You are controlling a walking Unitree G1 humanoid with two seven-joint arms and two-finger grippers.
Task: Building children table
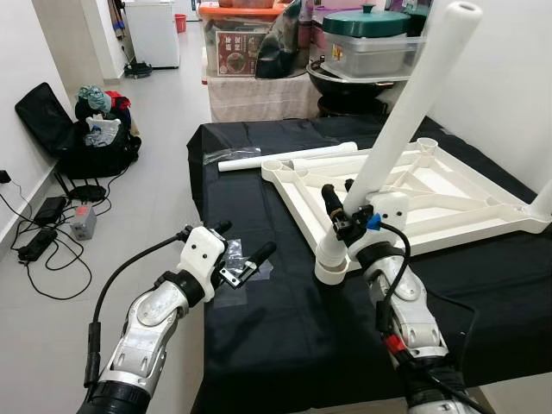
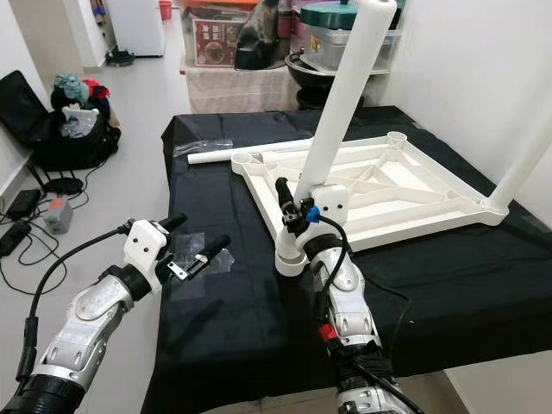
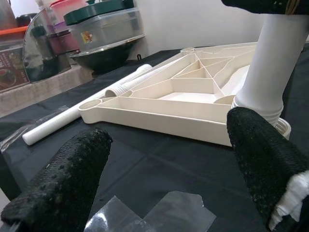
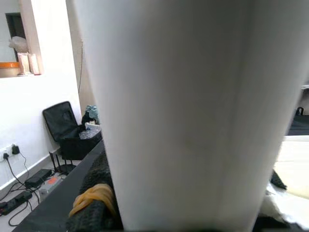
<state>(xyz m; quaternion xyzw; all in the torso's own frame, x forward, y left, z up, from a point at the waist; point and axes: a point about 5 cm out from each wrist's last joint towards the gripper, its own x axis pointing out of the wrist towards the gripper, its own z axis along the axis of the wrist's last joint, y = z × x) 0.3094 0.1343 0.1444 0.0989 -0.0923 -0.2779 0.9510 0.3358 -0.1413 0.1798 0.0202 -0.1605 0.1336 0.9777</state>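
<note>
A white children's tabletop [image 1: 448, 194] lies upside down on a black-covered table. A white table leg [image 1: 405, 112] stands tilted in its near-left corner socket [image 1: 332, 267]. My right gripper [image 1: 352, 211] is shut on the leg just above the socket; in the right wrist view the leg [image 4: 193, 111] sits close between the fingers. A second leg [image 1: 543, 198] stands at the near right corner. Two loose legs [image 1: 285, 157] lie beyond the tabletop. My left gripper [image 1: 244, 239] hovers open over the cloth to the left, above a clear plastic wrapper [image 3: 159, 212].
Pots and storage boxes [image 1: 371, 43] crowd a surface beyond the table's far end. A black bag [image 1: 86, 138] with clothes, plus cables and a power strip [image 1: 43, 233], lie on the floor to the left. A white wall runs along the right.
</note>
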